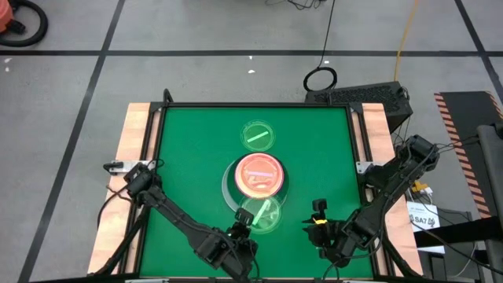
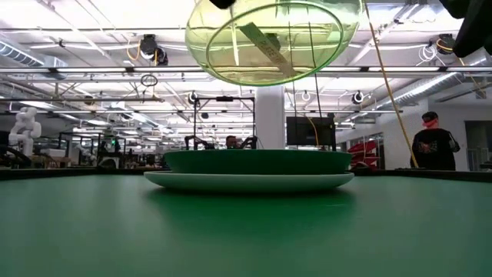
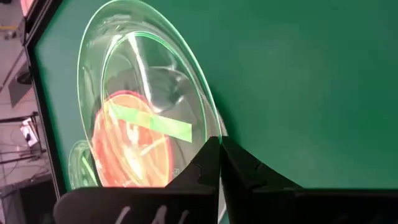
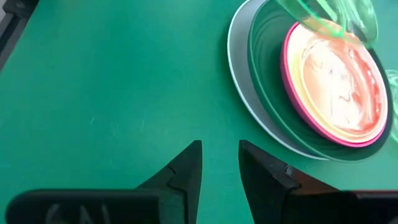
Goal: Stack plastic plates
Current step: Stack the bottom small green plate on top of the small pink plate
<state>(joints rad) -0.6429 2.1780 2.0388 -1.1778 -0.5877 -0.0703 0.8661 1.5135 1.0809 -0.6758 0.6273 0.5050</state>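
Note:
A stack of plates (image 1: 255,177) rests on the table's middle: a pale mint-white plate at the bottom, then dark green, bright pink, and an orange-pink one on top (image 4: 336,81). My left gripper (image 1: 245,226) is shut on a small translucent green plate (image 1: 265,214), held high over the stack's near edge (image 2: 273,38). A second translucent green plate (image 1: 258,135) lies flat on the table beyond the stack. My right gripper (image 1: 318,228) is open over bare table, to the right of the stack and nearer (image 4: 219,163). My left gripper (image 3: 219,142) pinches the translucent green plate's rim (image 3: 210,121) between its two fingers, at the plate's near-left edge. The fingers come from the table's near-left side. The plate is lifted clear of the table and stack and is slightly tilted (image 2: 273,38).
The green mat (image 1: 189,157) has bare room left and right of the stack. Wooden table edges (image 1: 134,141) flank the mat. A person (image 2: 432,142) stands in the room far behind the table.

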